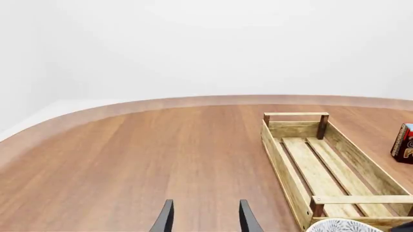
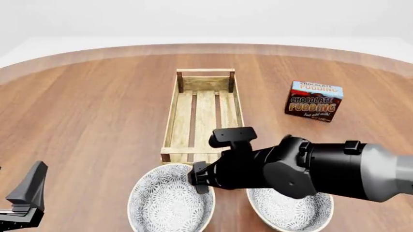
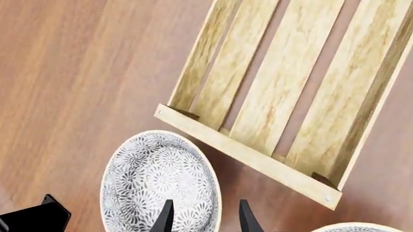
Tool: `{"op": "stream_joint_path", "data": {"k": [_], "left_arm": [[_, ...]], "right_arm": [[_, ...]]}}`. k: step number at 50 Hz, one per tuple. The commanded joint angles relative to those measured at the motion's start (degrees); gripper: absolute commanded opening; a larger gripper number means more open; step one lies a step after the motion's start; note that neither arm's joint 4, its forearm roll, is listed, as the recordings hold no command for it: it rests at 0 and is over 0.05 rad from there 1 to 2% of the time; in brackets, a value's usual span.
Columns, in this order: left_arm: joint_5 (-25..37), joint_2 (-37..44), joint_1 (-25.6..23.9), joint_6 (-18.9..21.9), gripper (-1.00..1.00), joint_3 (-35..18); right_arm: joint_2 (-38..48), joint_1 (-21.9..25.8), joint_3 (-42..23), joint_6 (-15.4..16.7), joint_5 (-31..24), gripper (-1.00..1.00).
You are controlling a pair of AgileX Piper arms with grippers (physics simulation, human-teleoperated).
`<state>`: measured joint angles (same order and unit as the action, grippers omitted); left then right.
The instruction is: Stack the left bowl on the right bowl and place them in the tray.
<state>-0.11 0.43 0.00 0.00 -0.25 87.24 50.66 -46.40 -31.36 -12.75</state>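
**Items on view beyond the job: one box, one table**

We list a chocolate pudding box (image 2: 314, 101), standing upright on the far right part of the table (image 2: 96, 116). Its face is dark brown with a pale blue band on top and white "CHOCOLATE PUDDING" lettering; a smaller line below we cannot read. We also see a sliver of it at the left wrist view's edge (image 1: 404, 143). The table is reddish-brown wood grain with a curved, paler far edge against a plain white backdrop.

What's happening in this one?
The right gripper hangs open above the rim of the left bowl, which sits on the table beside the right bowl. Nothing is stacked, and the tray holds nothing. The left gripper is open, off to the side.
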Motion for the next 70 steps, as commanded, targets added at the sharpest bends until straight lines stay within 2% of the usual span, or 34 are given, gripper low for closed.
{"op": "stream_joint_path", "data": {"k": [1,36,37,54,57,60,70], "left_arm": [[0.0,0.0,0.0,0.0,1.00,0.0],[0.0,0.0,0.0,0.0,1.00,0.0],[0.0,0.0,0.0,0.0,1.00,0.0],[0.0,0.0,0.0,0.0,1.00,0.0],[0.0,0.0,0.0,0.0,1.00,0.0],[0.0,0.0,0.0,0.0,1.00,0.0],[0.0,0.0,0.0,0.0,1.00,0.0]], "right_arm": [[2.9,0.8,2.0,-1.8,3.1,1.00],[9.3,3.6,2.6,-4.9,7.5,1.00],[8.6,3.2,2.5,-4.5,7.2,-1.00],[5.1,3.3,1.5,-3.1,5.0,-1.00],[2.4,2.9,1.2,-2.2,4.2,-1.00],[-1.3,4.3,1.5,-3.1,3.9,-1.00],[-10.5,3.9,1.0,-2.4,0.2,-1.00]]}}
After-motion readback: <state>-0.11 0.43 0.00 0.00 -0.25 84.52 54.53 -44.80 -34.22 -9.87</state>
